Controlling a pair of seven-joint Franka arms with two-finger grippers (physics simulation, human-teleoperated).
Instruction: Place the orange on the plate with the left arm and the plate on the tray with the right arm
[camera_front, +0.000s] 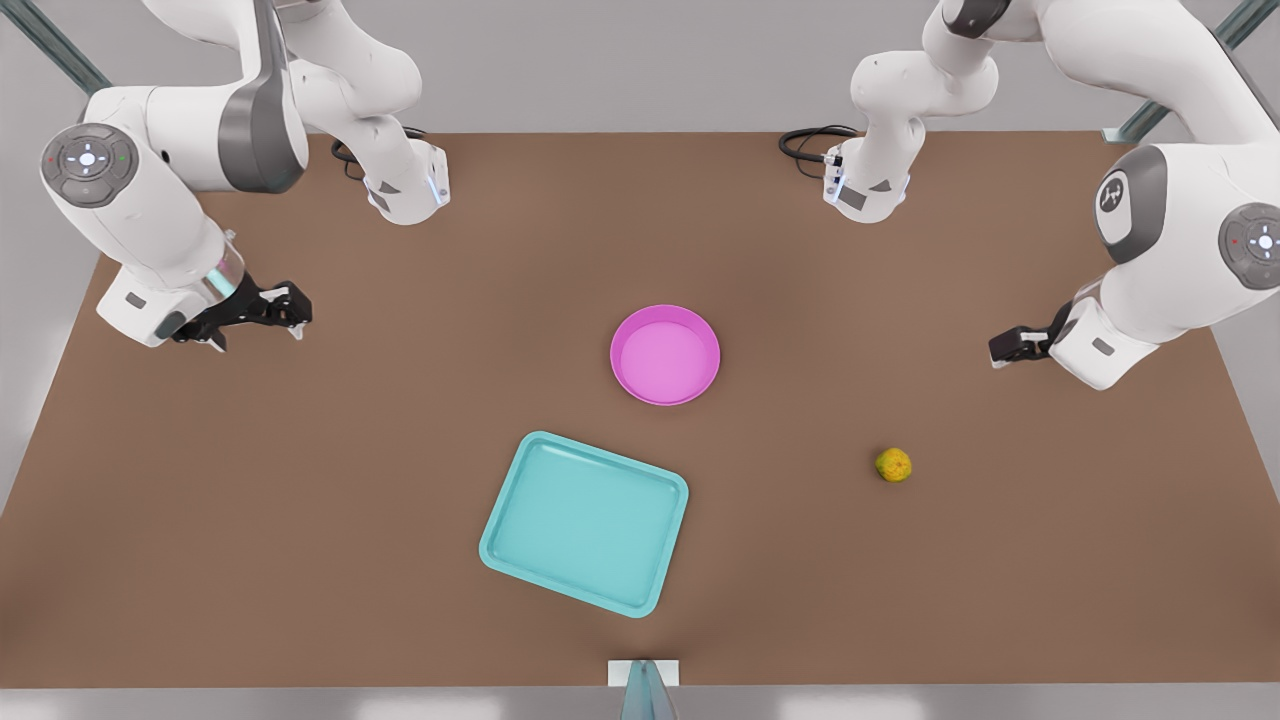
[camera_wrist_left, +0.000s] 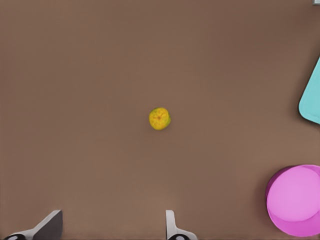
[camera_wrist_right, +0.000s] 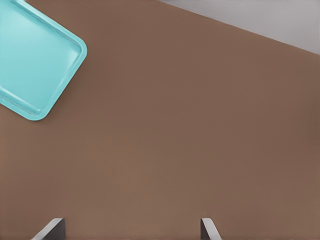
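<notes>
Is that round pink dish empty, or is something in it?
Empty: the round pink plate shows only its bare inside, and the small yellow-green orange lies apart on the brown table.

A brown table (camera_front: 300, 520) carries three loose things: a pink plate (camera_front: 665, 355) near its centre, a teal tray (camera_front: 585, 522) at the plate's seven o'clock, and an orange (camera_front: 893, 465) at its four o'clock.

A yellow-orange skin mottled with green patches is shown by the orange (camera_front: 893, 465), a bright pink-magenta by the plate (camera_front: 665, 355), a teal-turquoise by the tray (camera_front: 585, 522), and a plain brown by the tabletop (camera_front: 300, 480).
</notes>
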